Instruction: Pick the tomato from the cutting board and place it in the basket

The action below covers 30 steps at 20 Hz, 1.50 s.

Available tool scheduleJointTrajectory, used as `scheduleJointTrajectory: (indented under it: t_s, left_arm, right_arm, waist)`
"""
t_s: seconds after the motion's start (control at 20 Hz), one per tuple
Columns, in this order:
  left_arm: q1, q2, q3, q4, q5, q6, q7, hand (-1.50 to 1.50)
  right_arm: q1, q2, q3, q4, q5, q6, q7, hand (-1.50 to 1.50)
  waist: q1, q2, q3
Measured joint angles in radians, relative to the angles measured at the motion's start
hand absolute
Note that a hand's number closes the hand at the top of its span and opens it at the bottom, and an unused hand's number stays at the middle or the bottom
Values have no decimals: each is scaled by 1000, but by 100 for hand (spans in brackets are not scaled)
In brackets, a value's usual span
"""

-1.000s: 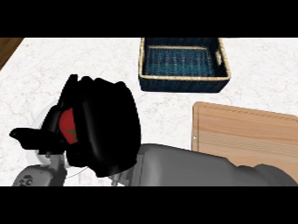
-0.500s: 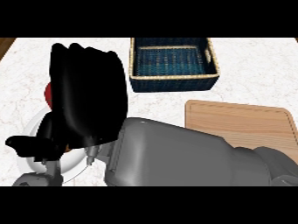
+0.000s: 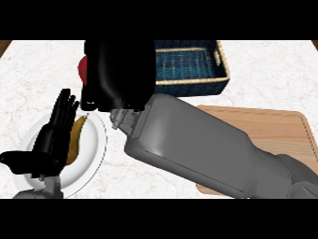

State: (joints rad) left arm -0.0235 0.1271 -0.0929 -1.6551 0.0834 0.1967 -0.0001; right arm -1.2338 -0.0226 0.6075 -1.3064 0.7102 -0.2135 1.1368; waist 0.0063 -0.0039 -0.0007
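I carried the tomato closer to the basket.
My right hand [image 3: 118,74], curled round the tomato [image 3: 83,69], had moved up to the basket [image 3: 189,63] at the tabletop's far edge; my left hand [image 3: 48,140] rested spread.

the right forearm [image 3: 210,144] slants from the lower right corner up toward the top centre, filling the middle of the head view. its right hand [image 3: 118,74] is seen from the back, pointing away, fingers curled around the tomato [image 3: 83,68], of which only a red sliver shows at the hand's left edge. the left hand [image 3: 48,144] stands at the lower left, fingers straight and together, pointing up, thumb [image 3: 17,159] spread out to the left. only a grey bit of its wrist shows below.
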Motion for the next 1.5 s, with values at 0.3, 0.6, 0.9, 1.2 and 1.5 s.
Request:
scheduleJointTrajectory:
  t_s: [0.3, 0.6, 0.9, 1.2, 1.5]
  left_arm:
    - [-6, 0, 11, -17, 2, -3, 17, 0]
    - [0, -3, 17, -30, 0, -10, 23, 0]
    - [10, -14, 13, -28, -12, -16, 17, 0]
    - [13, -19, 26, -23, -12, -29, 6, 0]
    - [12, -23, 39, -21, -8, -43, 12, 0]
  right_arm:
    - [54, -20, -81, 30, 37, 14, -53, 150]
    - [121, -49, -144, 76, 53, 44, -133, 150]
    - [176, -48, -181, 142, 84, 69, -209, 150]
    - [239, -26, -235, 147, 119, 62, -272, 150]
    - [296, -23, -298, 162, 135, 46, -355, 150]
  waist:
    - [-3, 2, 0]
    - [-1, 3, 0]
    - [0, 4, 1]
    - [-1, 4, 1]
    - [-1, 4, 1]
